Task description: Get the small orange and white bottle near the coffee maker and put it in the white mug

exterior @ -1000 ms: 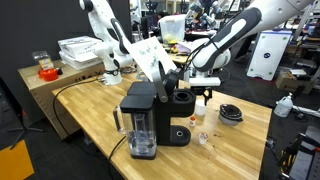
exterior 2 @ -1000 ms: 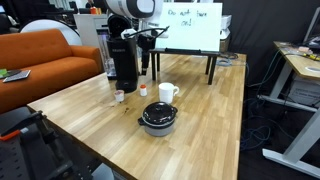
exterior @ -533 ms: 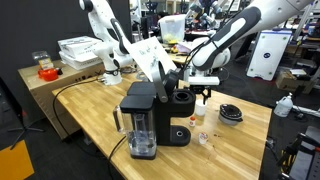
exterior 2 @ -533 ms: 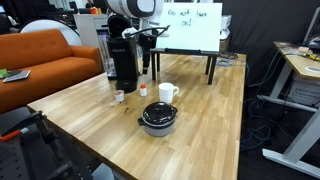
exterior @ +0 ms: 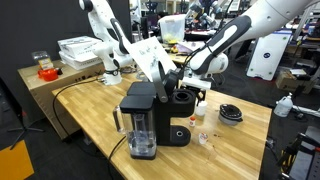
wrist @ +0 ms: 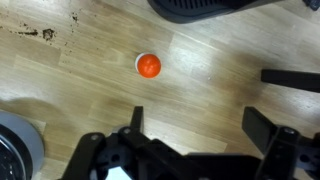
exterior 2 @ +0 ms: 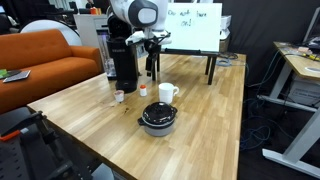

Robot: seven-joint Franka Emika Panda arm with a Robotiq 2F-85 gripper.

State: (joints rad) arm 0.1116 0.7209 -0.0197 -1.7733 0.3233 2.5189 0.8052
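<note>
The black coffee maker (exterior: 150, 120) stands on the wooden table and also shows in the other exterior view (exterior 2: 124, 60). A small orange-and-white bottle (wrist: 148, 66) stands upright on the wood ahead of my gripper (wrist: 198, 125) in the wrist view. The gripper is open and empty, above the table. In an exterior view a small orange-and-white bottle (exterior 2: 143, 92) stands by the machine's base, and a small cup (exterior 2: 143, 90) stands close by. The white mug (exterior 2: 167, 93) stands upright just beyond the gripper (exterior 2: 152, 68).
A black pot (exterior 2: 158, 118) sits in front of the mug; its rim shows in the wrist view (wrist: 14, 150). A whiteboard (exterior 2: 190, 28) stands at the table's far end. A white bottle (exterior: 284, 105) stands on the floor.
The arm has shifted a little and the gripper sits slightly lower and nearer the mug. The bottle, the small cup and the mug have not moved.
</note>
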